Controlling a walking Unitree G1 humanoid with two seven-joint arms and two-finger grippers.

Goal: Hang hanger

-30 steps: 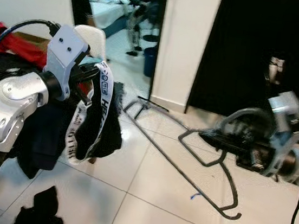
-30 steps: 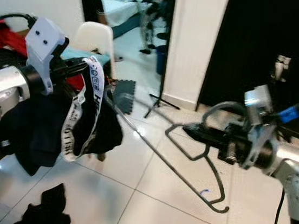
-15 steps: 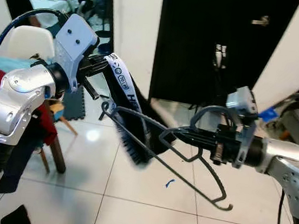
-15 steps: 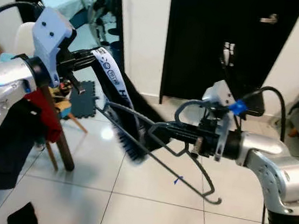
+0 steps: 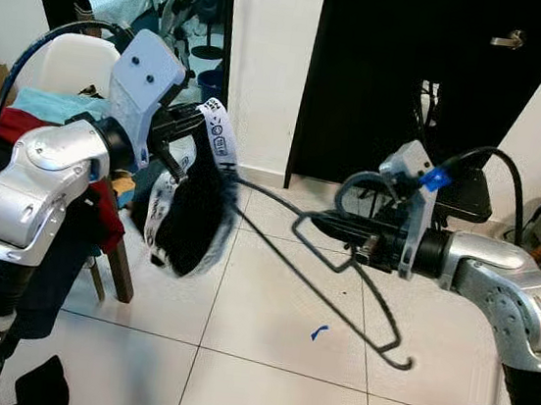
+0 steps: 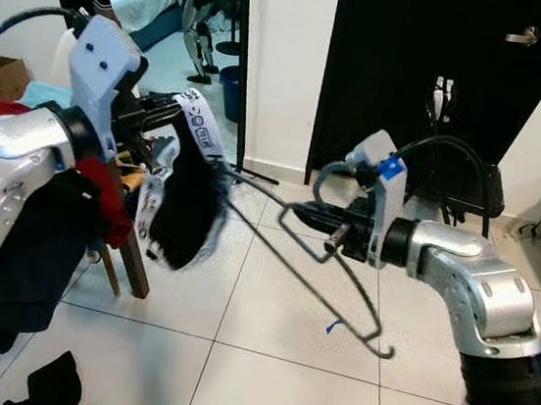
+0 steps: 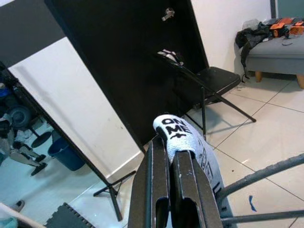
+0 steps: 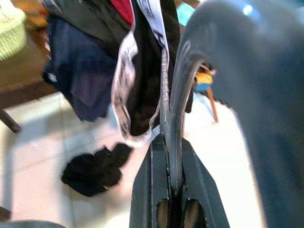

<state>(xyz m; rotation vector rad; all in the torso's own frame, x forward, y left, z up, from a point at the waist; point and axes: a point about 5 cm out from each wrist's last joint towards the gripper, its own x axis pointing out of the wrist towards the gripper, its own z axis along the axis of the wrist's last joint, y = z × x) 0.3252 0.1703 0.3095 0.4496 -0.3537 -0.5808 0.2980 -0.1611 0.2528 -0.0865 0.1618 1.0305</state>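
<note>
Camera swings back a little to the left; garment (image 5: 189, 222) now hangs straight below left gripper (image 5: 183, 125), clamped on its waistband; right gripper (image 5: 341, 233) pinches hanger (image 5: 358, 292), hook curving up above it; rail not yet reached.

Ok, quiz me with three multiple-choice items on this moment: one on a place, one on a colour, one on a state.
1. Where does the black garment with the white printed band hang?
A. from the left tool
B. on the floor tiles
C. over the folding chair

2. What colour is the door behind the arms?
A. white
B. black
C. red

3. How is the right tool set?
A. open, away from the hanger
B. shut on the hanger
C. open around the band

Answers:
1 A: the left tool pinches the band, and the garment dangles below it.
2 B: the door with the metal handle is black.
3 B: the right wrist view shows the fingers closed on the dark wire hanger.
</note>
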